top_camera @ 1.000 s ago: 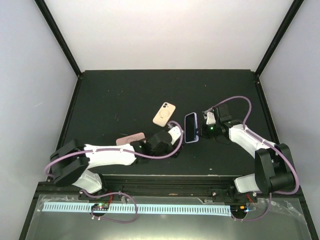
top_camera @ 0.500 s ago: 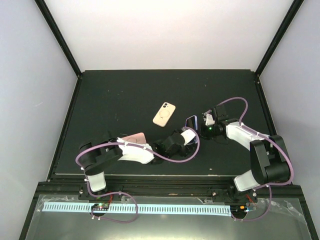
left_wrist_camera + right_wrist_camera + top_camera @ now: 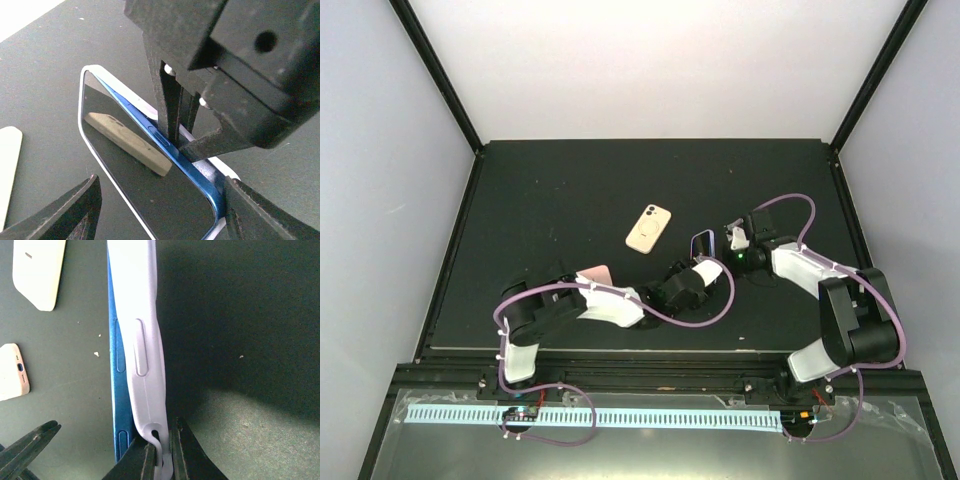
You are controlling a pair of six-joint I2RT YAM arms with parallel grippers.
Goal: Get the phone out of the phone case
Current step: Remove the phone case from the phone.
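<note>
The phone (image 3: pixel 150 170), with a blue frame and a dark screen, stands tilted on its long edge in a pale lilac phone case (image 3: pixel 142 330). The case's side wall is peeled away from the blue frame (image 3: pixel 116 390). My right gripper (image 3: pixel 162 452) is shut on the lip of that case wall. My left gripper (image 3: pixel 160 210) is open astride the phone's near end. Its right finger (image 3: pixel 260 210) touches the blue corner, and its left finger (image 3: pixel 65 210) stands off the screen side. In the top view, the phone (image 3: pixel 701 243) sits between the left gripper (image 3: pixel 703 266) and the right gripper (image 3: pixel 726 250).
A beige phone case (image 3: pixel 649 228) lies back up to the left of the phone. A pink case (image 3: pixel 592 274) lies beside the left arm's forearm. The black table's front edge (image 3: pixel 620 350) runs just behind the arm bases.
The left arm has swung right and folded in, bringing its gripper onto the phone's near end with the jaws slightly narrower. The phone has tipped up more onto its edge. The right gripper kept its grip.
</note>
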